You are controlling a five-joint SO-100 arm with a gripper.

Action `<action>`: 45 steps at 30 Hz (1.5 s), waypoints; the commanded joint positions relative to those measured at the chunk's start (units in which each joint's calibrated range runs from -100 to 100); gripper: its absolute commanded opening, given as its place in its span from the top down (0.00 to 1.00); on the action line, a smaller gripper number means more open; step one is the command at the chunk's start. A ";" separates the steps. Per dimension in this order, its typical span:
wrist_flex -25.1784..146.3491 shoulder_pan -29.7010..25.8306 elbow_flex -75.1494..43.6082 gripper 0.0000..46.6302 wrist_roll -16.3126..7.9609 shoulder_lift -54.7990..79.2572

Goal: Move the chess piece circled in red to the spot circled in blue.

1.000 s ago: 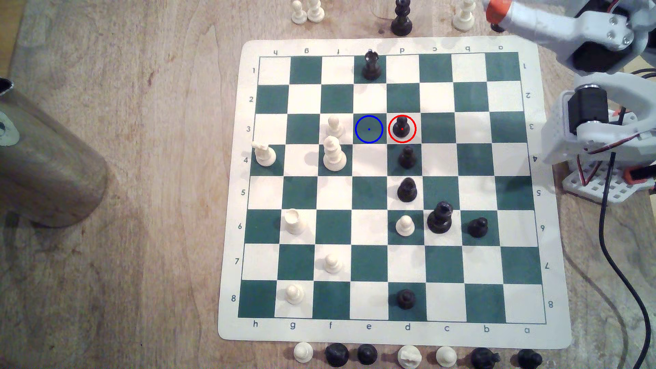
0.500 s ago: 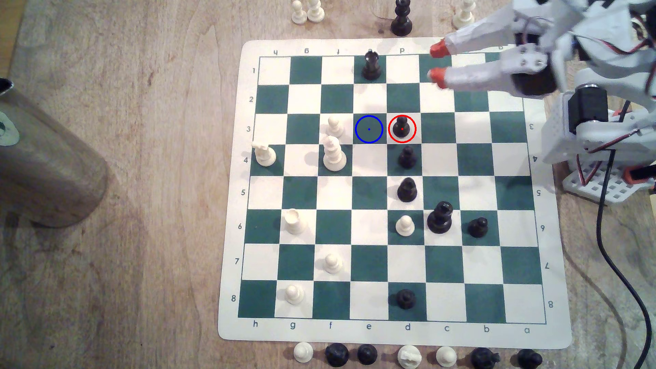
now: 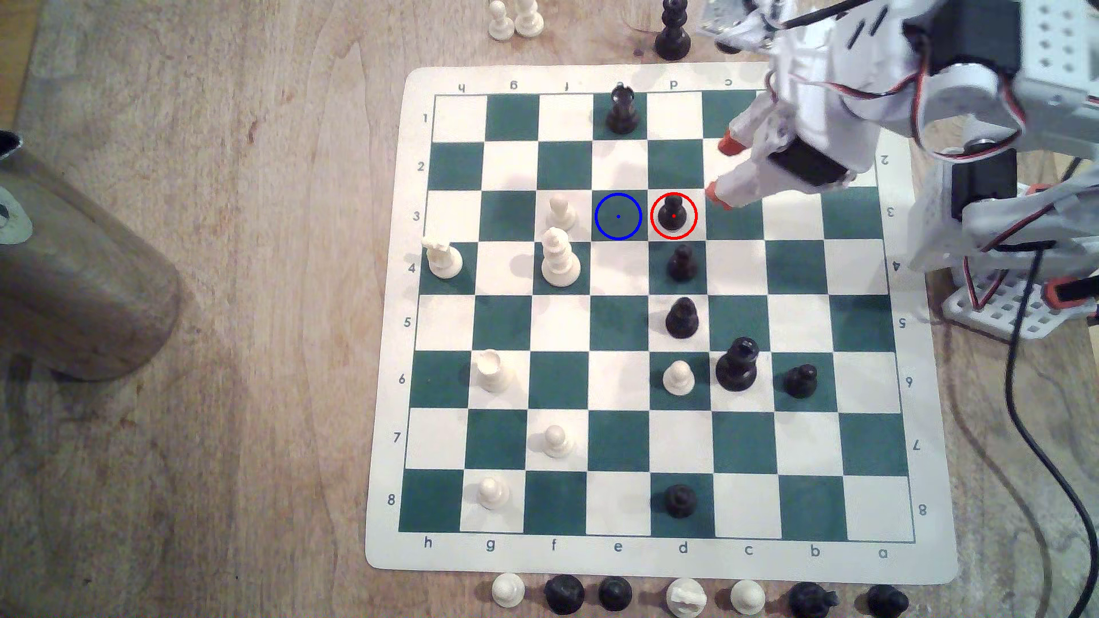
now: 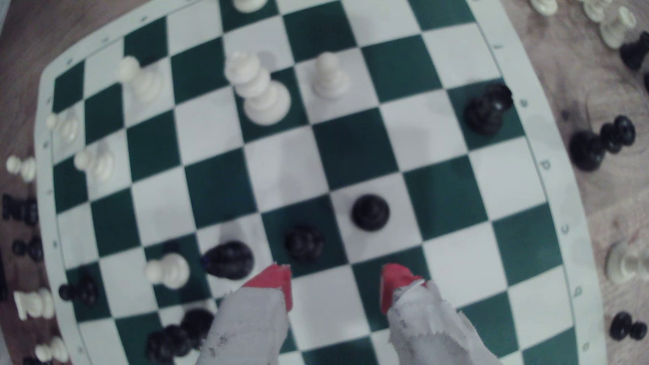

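A: Where do we stand?

B: Our white gripper with red-taped tips (image 3: pixel 721 173) hangs part open and empty, just beside the small black ball-headed pawn in the red ring (image 3: pixel 673 213), on the side away from the blue-ringed dark green square (image 3: pixel 618 217). That square touches the pawn's own. We judge the jaws are spread to straddle the pawn's head

A: What do we count on the green-and-white vinyl board (image 3: pixel 928 416)?

B: Seven black pieces, seven cream ones, and the pawn stands upright, untouched
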 commanded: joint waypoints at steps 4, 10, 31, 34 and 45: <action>-0.28 -1.23 -3.42 0.70 -1.81 7.02; -5.03 -1.31 -0.97 0.67 -2.88 11.69; -17.73 0.10 -0.79 0.70 -2.64 26.88; -18.63 0.57 -0.97 0.70 -2.34 28.49; -20.84 2.60 -0.61 0.70 -1.27 31.89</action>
